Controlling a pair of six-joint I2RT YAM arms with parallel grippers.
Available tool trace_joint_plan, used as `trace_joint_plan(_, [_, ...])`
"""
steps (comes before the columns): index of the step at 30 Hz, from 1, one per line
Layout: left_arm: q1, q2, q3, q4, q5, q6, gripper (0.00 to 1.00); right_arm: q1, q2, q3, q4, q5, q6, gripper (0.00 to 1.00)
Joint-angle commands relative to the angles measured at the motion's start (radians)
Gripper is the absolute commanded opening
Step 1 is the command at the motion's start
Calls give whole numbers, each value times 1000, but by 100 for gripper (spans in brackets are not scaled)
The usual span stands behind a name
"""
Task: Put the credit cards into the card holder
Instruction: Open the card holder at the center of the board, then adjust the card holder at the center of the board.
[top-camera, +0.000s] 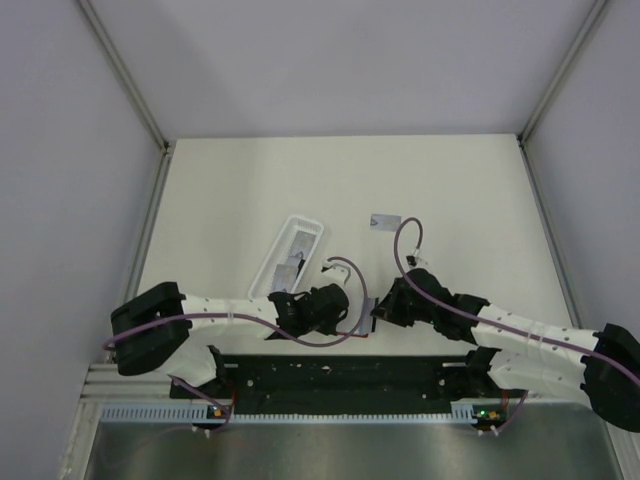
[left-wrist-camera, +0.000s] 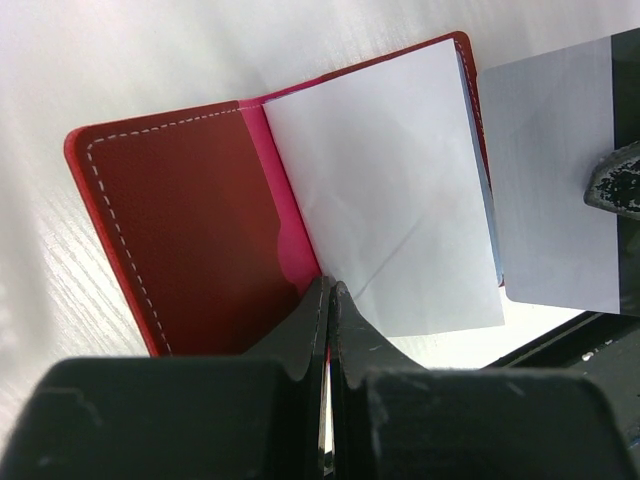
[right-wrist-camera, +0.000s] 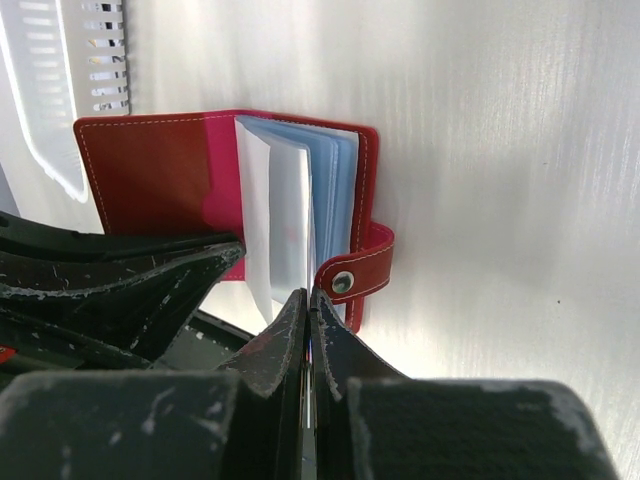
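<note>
Left wrist view: left gripper (left-wrist-camera: 328, 292) has its fingers pressed together, pinching the bottom edge of the card holder (left-wrist-camera: 190, 230) right at the spine. The wallet lies open on the table (left-wrist-camera: 40, 300), red cover to one side and a pale pocket leaf (left-wrist-camera: 390, 190) fanned up on the other. Right wrist view: right gripper (right-wrist-camera: 308, 300) fingers are narrow too, with a thin sliver edge-on between them. The left wrist view shows this is a grey credit card (left-wrist-camera: 548, 170), clamped at its far side by a dark fingertip (left-wrist-camera: 615, 180). The card's free edge sits at the open side of the pocket stack and is not visibly inside a pocket. The clasp tab (right-wrist-camera: 358, 272) hangs loose at the outer edge of the stack. Top external: both grippers meet about midway between the arm bases, and the wallet is mostly hidden under them. A second card (top-camera: 385, 220) lies alone further out. The white tray (top-camera: 304, 224) sits on the left arm's side, contents too small to call. Handling, as a judgement: the card looks light, stiff and slick, so it is best held by the trailing edge, leaving the leading edge free to slide. The pocket leaves look thin and floppy and likely buckle if the card meets them off-angle. The wallet is soft and light, so the spine pinch is the sensible anchor.
</note>
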Motion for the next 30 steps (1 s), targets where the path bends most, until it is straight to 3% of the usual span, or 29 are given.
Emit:
trace_joint_plan(1, [2, 5, -4, 42, 5, 3, 0, -8, 11, 1, 36, 3, -7, 0])
trace_joint_plan(30, [2, 12, -7, 43, 12, 5, 0, -10, 101, 1, 117, -34, -16, 0])
